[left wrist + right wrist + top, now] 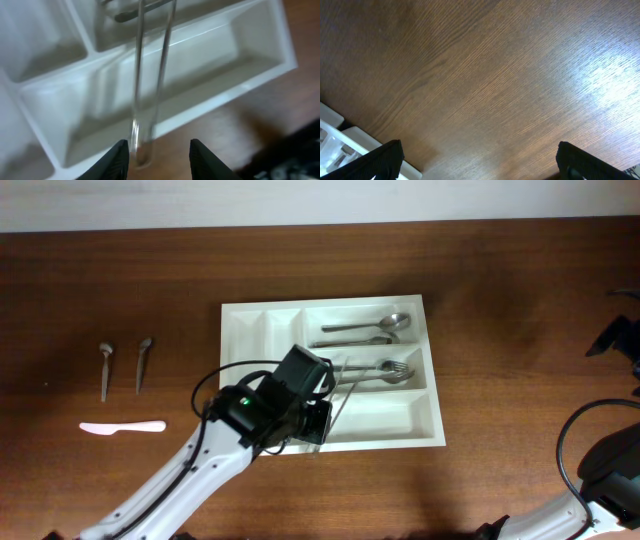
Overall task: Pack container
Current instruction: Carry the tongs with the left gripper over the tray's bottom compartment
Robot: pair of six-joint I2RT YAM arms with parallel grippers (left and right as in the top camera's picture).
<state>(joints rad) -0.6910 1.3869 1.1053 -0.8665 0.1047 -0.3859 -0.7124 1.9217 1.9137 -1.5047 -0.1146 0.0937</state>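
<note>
Overhead: well left of the left gripper (pixel 318 420), two small spoons (pixel 104 375) lie side by side on the table (pixel 500 270), with a white knife (pixel 122 426) below them. The left arm (pixel 170 480) enters from the lower left edge and slants up and right. Its wrist sits over the lower left part of the tray (pixel 243 335). The tray lies flat at mid-table, directly under these jaws and stretching right of them. Beyond the jaws, cutlery lies in the top wide compartment, and forks (pixel 385 370) lie in the middle one.

Left wrist: the jaws stand partly open. A thin metal utensil (pixel 137 75), blurred, has its near end between them. It sits tight beside the left finger (pixel 120 156), with a clear gap to the right finger (pixel 202 157). It is not pinched between the two, and I cannot tell if it touches the left one. From the jaws it runs away over the bottom wide compartment and across the divider to the middle one. The tray's outer wall passes just under the jaws, with wood to their right.

Right wrist: the right gripper (pixel 479 147) has its jaws spread wide, with nothing between them and bare wood beneath. A tray corner shows just left of its left finger. In the overhead view the right arm sits at the right edge, well apart from the tray.
</note>
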